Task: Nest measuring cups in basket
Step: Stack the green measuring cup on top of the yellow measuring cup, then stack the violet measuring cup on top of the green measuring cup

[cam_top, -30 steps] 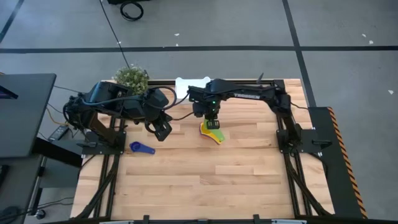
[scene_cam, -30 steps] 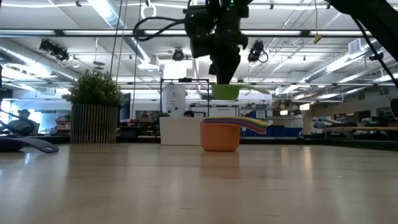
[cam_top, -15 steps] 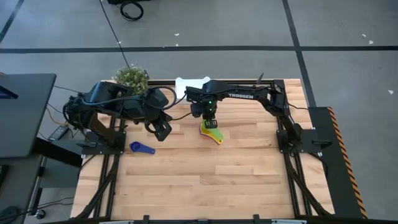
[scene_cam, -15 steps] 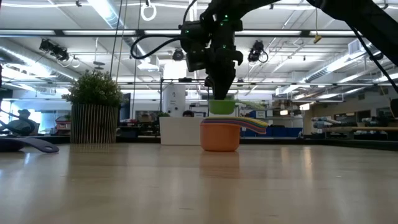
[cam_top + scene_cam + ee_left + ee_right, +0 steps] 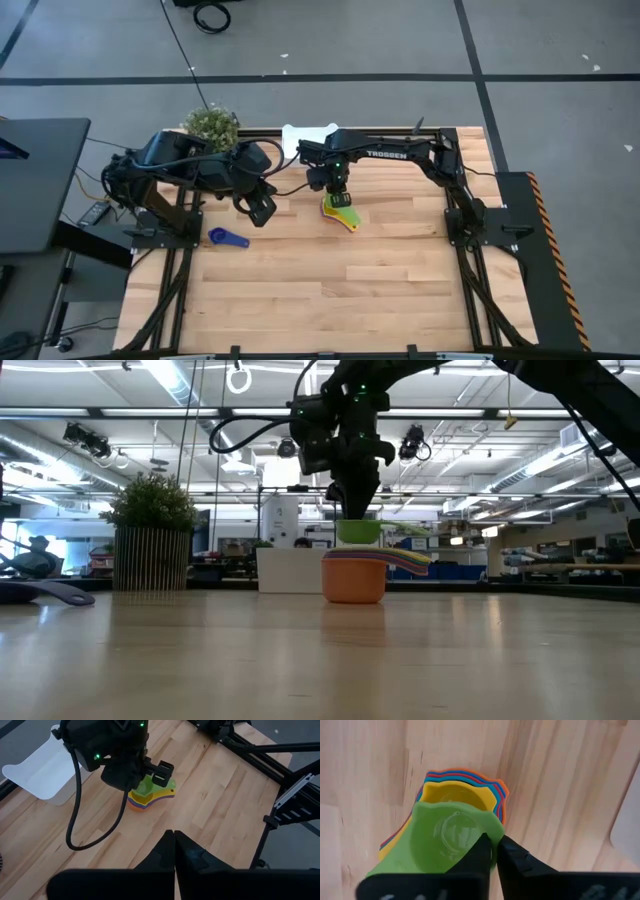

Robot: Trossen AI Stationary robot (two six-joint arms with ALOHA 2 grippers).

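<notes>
A stack of nested measuring cups (image 5: 343, 214), orange outermost with a yellow cup (image 5: 455, 794) on top, stands on its base mid-table (image 5: 354, 578). My right gripper (image 5: 338, 187) hangs right over it, shut on the green measuring cup (image 5: 360, 531). A lone blue cup (image 5: 228, 237) lies on the table near the left arm. The white basket (image 5: 309, 135) sits at the far edge. My left gripper (image 5: 174, 839) is shut, hovering left of the stack. My right gripper pinches the green cup's bowl rim (image 5: 491, 833) between its two fingers (image 5: 481, 851), coming from above and pointing down. The cup is upright, its bowl over the yellow cup's mouth. Whether its bottom touches the stack I cannot tell.
A potted green plant (image 5: 212, 125) stands at the far left corner, beside the basket (image 5: 290, 570). Bare wooden table (image 5: 340, 290) spreads across the near half. The right arm reaches in from the right edge along the far side.
My right gripper has come down toward the stack, carrying the green cup from a little above it to just over the top cup. It stayed shut. In the last half second it hardly moved.
</notes>
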